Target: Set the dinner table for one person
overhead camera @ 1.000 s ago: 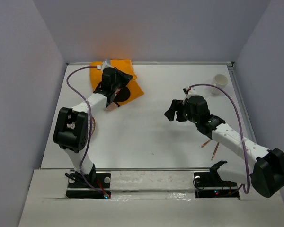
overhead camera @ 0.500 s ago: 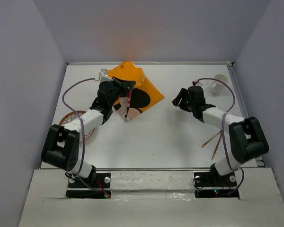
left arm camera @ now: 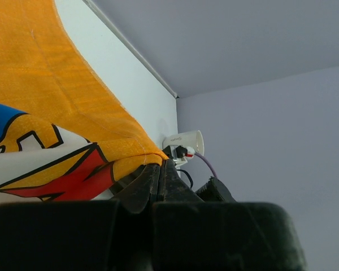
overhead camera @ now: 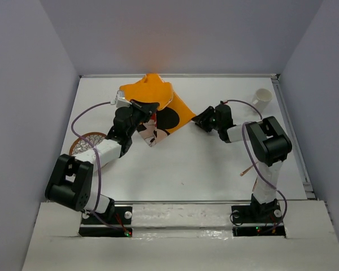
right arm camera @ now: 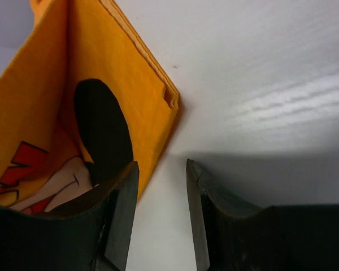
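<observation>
White and matte, the dinner table (overhead camera: 186, 169) fills the walled enclosure from the arms' bases at the near edge to the far wall. On its far left half, an orange cartoon-print cloth mat (overhead camera: 158, 93) hangs partly lifted. One edge is pinched in the left tool (left arm camera: 161, 165), whose fingers are pressed together on the fabric. The right tool (right arm camera: 161, 169) sits low at the mat's right corner, jaws spread, one finger overlapping the folded orange edge and bare table showing between them. A white cup (overhead camera: 262, 97) stands in the far right corner. A round patterned plate (overhead camera: 82, 144) lies at the left edge, and a thin wooden stick (overhead camera: 247, 170) lies beside the right arm.
</observation>
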You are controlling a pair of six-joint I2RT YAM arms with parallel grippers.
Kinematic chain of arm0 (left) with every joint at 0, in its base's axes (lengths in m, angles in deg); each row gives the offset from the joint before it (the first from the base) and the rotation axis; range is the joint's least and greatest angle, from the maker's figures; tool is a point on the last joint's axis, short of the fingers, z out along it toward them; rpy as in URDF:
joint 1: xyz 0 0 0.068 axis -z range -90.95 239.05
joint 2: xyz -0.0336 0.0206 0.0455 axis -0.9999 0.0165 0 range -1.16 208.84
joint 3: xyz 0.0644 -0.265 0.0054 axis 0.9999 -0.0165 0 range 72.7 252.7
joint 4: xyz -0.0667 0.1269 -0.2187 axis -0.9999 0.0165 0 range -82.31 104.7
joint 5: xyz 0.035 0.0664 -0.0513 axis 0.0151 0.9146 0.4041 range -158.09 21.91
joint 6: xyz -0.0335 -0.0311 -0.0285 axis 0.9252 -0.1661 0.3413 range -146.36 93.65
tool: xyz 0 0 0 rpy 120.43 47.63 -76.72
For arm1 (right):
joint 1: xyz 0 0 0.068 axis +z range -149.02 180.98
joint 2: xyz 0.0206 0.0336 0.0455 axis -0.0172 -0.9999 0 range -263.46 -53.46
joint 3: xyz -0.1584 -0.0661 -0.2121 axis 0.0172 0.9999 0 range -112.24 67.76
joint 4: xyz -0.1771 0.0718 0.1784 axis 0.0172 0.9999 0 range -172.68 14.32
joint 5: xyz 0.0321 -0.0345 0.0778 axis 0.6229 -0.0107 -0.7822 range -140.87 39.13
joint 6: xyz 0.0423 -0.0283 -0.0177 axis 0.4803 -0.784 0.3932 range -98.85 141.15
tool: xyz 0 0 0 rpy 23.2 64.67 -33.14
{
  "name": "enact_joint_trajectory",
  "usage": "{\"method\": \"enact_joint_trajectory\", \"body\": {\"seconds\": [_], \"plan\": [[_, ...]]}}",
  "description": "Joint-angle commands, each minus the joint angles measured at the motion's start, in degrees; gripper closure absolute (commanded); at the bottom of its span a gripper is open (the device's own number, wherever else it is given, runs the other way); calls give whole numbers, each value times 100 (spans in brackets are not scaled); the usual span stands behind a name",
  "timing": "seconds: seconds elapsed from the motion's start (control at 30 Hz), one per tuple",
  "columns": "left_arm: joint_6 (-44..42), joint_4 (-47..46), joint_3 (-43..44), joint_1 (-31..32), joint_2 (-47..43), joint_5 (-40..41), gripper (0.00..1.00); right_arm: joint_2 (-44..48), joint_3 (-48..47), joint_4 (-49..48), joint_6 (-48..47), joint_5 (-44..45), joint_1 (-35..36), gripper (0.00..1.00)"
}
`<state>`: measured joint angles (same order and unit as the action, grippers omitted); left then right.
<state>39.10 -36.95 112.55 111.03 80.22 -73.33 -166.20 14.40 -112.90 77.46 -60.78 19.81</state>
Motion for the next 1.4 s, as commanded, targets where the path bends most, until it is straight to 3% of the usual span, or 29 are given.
{"method": "enact_joint_trajectory", "body": {"seconds": [0.0, 0.17, 0.23, 0.27, 0.3, 0.4, 0.5, 0.67, 0.8, 0.93, 1.1, 1.37], "plan": [[-85, -528, -48, -9, -351, 163, 100, -625, -455, -564, 775, -125, 24, 56], [-208, -519, -13, -36, -465, 277, 100, -1012, -947, -468, 978, -73, 139, 59], [-278, -502, 39, -79, -535, 321, 100, -1091, -1027, -450, 1039, 24, 139, 74], [-296, -467, 75, -97, -553, 347, 100, -1091, -1097, -450, 1039, 103, 139, 93], [-296, -458, 92, -132, -571, 348, 100, -1083, -1106, -459, 1031, 147, 139, 100], [-217, -431, 320, -386, -624, 243, 100, -671, -1045, -468, 742, 376, 139, 100], [-216, -178, 803, -720, -808, 154, 100, 452, -748, -206, -187, 797, 139, 100], [-428, 421, 1515, -1169, -1589, 418, 100, 3365, -35, 533, -1323, 1911, 139, 100], [-341, 764, 1587, -1406, -2178, 725, 100, 5125, 142, 1472, -1843, 2274, 139, 100], [-25, 799, 1420, -1415, -2758, 814, 100, 6174, -208, 2300, -2063, 2275, 191, 100], [126, 817, 1314, -1372, -3041, 787, 100, 6476, -744, 3004, -2133, 2108, 191, 100], [398, 703, 893, -1266, -2173, 857, 100, 5177, -1482, 3215, -2537, 2310, 191, 100]]}}
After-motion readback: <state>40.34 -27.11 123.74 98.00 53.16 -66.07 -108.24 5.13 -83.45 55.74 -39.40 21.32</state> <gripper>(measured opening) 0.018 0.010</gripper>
